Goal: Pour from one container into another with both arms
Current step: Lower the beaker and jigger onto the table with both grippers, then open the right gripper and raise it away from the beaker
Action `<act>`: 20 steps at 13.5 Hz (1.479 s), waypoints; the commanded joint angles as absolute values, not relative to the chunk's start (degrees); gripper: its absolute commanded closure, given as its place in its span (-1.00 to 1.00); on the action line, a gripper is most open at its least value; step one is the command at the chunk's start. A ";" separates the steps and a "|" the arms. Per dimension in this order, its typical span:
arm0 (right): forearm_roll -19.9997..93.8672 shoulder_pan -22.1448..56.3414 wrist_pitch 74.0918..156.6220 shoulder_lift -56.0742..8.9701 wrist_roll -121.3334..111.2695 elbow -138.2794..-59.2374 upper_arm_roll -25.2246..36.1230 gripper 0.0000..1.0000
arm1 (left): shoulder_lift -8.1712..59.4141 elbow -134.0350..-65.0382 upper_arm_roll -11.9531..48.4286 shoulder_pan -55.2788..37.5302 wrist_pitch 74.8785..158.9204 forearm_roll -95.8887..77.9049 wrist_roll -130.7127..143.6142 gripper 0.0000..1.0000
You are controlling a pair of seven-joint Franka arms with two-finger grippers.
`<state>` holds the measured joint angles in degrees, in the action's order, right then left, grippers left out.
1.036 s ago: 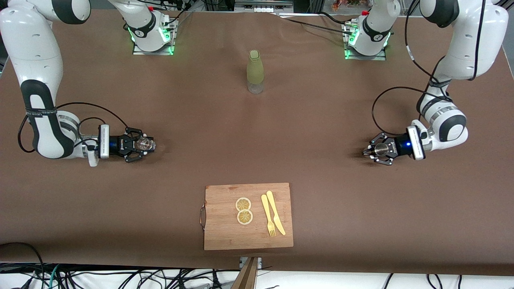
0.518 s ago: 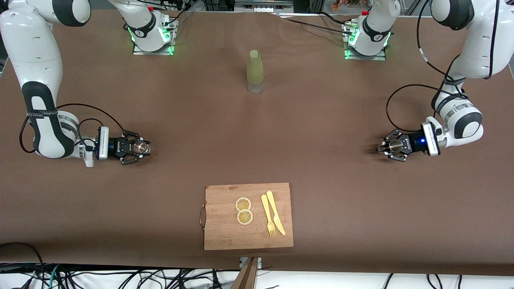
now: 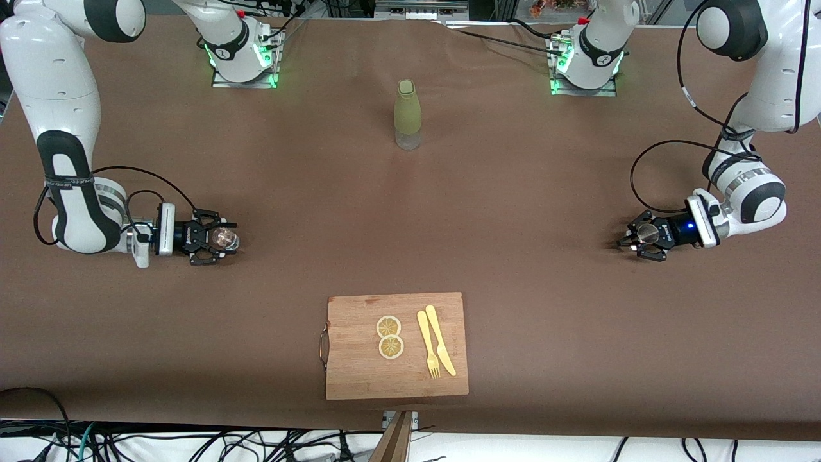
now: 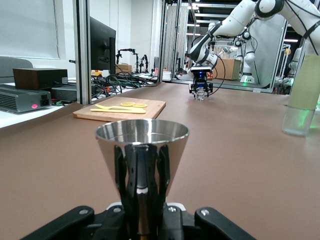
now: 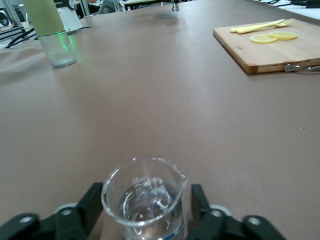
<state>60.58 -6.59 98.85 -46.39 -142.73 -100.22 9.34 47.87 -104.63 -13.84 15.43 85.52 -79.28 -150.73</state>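
Two containers, one gripped: right gripper opens around one glass beaker, left gripper clamps one steel cup, each low at its own bench end, with one bottle, one cutting board and open bench between them.

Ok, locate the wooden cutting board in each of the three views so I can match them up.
Front view: the cutting board lies low in the middle, nearest the camera, holding lemon slices and yellow cutlery.
Left wrist view: the board shows past the metal cup's rim, mid-table.
Right wrist view: the board sits at the upper edge.
Shared landmark: the green bottle.
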 commanded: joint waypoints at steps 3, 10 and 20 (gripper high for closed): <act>53.89 -7.03 99.05 -44.57 -138.70 -98.88 11.42 -1.00 | 51.06 -100.38 -13.27 18.72 83.32 -76.20 -154.95 1.00; 30.62 -2.92 102.04 -28.06 -107.81 -99.58 12.39 -1.00 | 52.56 -100.02 -13.36 18.81 82.97 -76.47 -158.38 1.00; -4.81 5.54 102.66 -11.87 -34.79 -99.23 -4.55 -1.00 | 53.53 -99.93 -13.27 19.34 81.56 -76.90 -160.66 0.72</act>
